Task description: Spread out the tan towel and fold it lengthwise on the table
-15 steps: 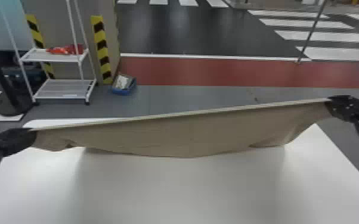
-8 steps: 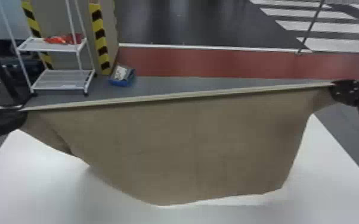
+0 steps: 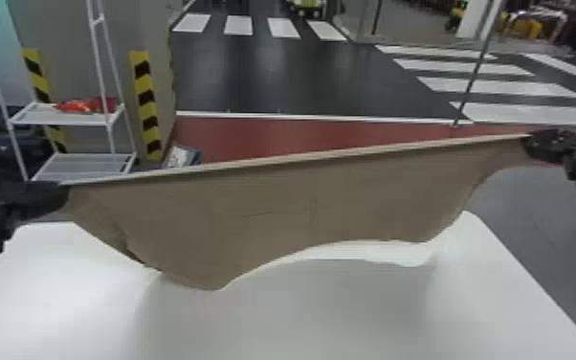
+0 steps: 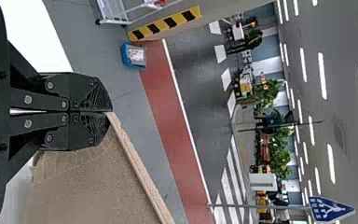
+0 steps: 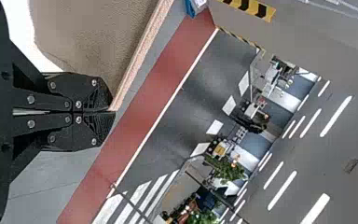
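Nearest me the white tabletop (image 3: 263, 325) runs up beneath the tan towel (image 3: 301, 201), and I've got that towel strung above it by its far edge: left claw (image 4: 111, 112) clamped on one corner, right claw (image 5: 113, 111) clamped on the other, right end higher. I can't tell whether the hem touches down anywhere. So this is the spreading step, I'd say, fold still to come. Next I want both ends lowered together, edge kept taut, so the cloth settles flat; drop one side first and it could crease or bunch. Compared with half a second ago, the cloth hung fuller and its hem sat lower; now that hem has swung up in a wave, deepest toward the left, and the top edge slopes more. Beyond it, the white rack (image 3: 64, 117) stands off to the left.
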`<act>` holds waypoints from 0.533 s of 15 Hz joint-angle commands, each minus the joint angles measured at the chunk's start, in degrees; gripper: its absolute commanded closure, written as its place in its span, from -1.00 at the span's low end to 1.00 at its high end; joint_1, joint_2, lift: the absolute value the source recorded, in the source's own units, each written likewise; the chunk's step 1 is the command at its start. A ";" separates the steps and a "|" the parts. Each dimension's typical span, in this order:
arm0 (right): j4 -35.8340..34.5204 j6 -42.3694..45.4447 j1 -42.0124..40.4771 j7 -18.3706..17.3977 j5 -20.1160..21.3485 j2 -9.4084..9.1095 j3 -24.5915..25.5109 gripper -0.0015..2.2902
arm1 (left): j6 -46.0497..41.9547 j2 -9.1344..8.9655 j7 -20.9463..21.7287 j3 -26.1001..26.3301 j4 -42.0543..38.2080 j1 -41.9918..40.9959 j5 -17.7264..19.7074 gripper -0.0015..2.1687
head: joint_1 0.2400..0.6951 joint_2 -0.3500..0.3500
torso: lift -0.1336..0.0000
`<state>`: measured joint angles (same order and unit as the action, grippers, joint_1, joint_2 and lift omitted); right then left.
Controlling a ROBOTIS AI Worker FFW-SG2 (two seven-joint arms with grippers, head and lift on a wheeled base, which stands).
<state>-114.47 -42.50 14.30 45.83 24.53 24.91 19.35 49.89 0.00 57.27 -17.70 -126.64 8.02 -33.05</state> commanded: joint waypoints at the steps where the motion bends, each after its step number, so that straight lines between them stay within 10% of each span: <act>1: -2.51 -1.06 -4.28 0.93 -3.79 1.11 5.17 0.14 | 0.35 -0.15 -0.49 0.57 -4.58 -4.94 1.05 0.85 | 0.10 -0.40 | -0.85; 5: -9.63 19.33 -27.65 1.99 -7.92 -2.06 15.28 0.14 | -8.27 -0.15 -0.22 -2.42 -13.10 -22.08 7.73 0.85 | 0.31 -0.54 | -0.85; 8: -9.72 36.56 -41.10 1.99 -8.27 -6.01 16.95 0.14 | -24.09 -0.15 -0.58 -4.97 -13.90 -34.74 10.90 0.85 | 0.88 -0.62 | -0.85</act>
<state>-124.28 -13.31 -21.05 47.81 16.37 20.39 35.81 32.50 0.01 56.73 -21.60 -140.70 -21.66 -23.30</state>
